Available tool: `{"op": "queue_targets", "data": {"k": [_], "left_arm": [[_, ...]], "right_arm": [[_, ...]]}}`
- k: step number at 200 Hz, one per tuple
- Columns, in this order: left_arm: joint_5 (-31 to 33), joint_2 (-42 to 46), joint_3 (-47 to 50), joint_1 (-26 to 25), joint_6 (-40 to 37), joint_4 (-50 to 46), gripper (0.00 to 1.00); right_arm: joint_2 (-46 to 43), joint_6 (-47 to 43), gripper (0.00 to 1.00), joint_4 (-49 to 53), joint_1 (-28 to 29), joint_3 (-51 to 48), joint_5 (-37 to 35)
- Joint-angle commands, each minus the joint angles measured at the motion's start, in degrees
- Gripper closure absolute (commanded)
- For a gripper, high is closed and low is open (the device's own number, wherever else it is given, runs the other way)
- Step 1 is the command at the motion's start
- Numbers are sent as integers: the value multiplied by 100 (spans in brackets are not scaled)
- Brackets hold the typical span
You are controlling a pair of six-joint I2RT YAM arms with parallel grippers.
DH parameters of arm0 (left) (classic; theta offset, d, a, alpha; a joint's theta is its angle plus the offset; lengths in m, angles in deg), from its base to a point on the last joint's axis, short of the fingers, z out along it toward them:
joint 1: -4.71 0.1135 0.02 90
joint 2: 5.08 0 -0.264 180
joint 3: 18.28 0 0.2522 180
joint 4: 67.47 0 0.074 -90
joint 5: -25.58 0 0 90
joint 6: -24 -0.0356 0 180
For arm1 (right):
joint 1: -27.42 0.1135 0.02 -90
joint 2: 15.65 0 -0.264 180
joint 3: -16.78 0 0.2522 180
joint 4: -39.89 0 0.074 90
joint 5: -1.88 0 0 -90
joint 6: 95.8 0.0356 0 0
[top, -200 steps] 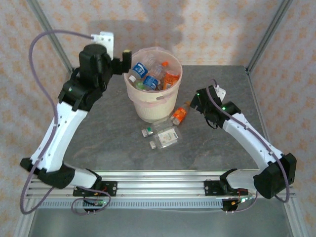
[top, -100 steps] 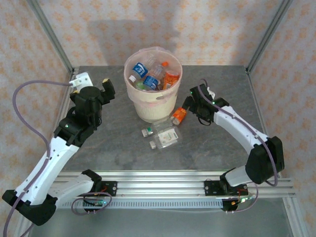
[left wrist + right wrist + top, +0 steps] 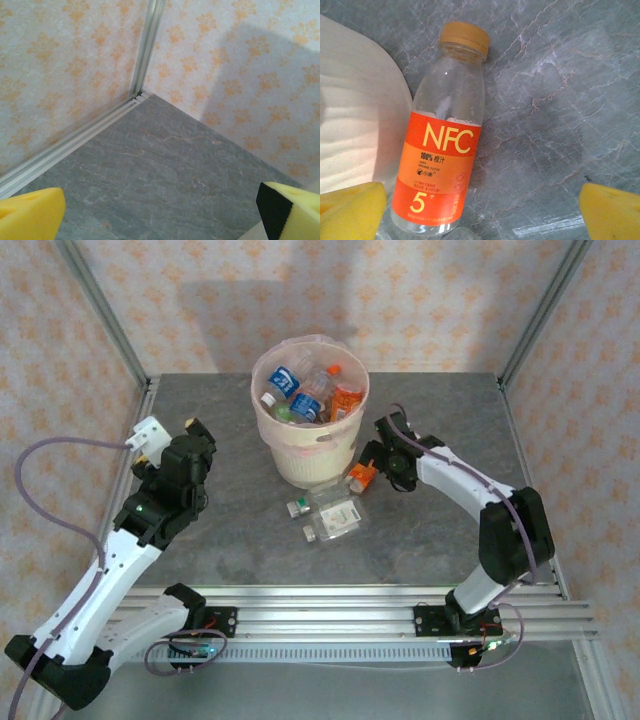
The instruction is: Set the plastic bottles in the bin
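Observation:
The cream bin (image 3: 303, 462) with its pink liner stands mid-table and holds several plastic bottles (image 3: 305, 392). An orange-labelled bottle (image 3: 359, 477) lies on the table against the bin's right foot. My right gripper (image 3: 372, 464) hovers over it, open. In the right wrist view this bottle (image 3: 440, 160) lies between the yellow pads (image 3: 350, 210), close to the left one and untouched, with the bin wall (image 3: 355, 125) beside it. Two clear bottles (image 3: 335, 513) lie in front of the bin. My left gripper (image 3: 192, 432) is open over bare table left of the bin, nothing between its pads (image 3: 27, 215).
The grey stone table (image 3: 440, 530) ends at a metal rail (image 3: 330, 615) in front. Frame posts (image 3: 545, 305) and patterned walls close in the back and sides. The left wrist view looks at the back left corner post (image 3: 147, 47).
My left arm has swung away from the bin's rim, down and left over the table. My right gripper has moved in toward the orange-labelled bottle beside the bin.

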Motion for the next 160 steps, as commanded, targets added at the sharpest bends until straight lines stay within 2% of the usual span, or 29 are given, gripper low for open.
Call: {"op": "queue_targets", "data": {"k": [1,95,160], "left_arm": [[328,87,199,97,486,-213,0],[-530,9,476,634,741,-104,0],[-709,-75,537,718,824,-50,0]], "right_arm": [[196,10,1,-120,-49,178,83],[834,-122,0,-567,-144,388,455],[1078,-117,1,-707,-306,232,589]]}}
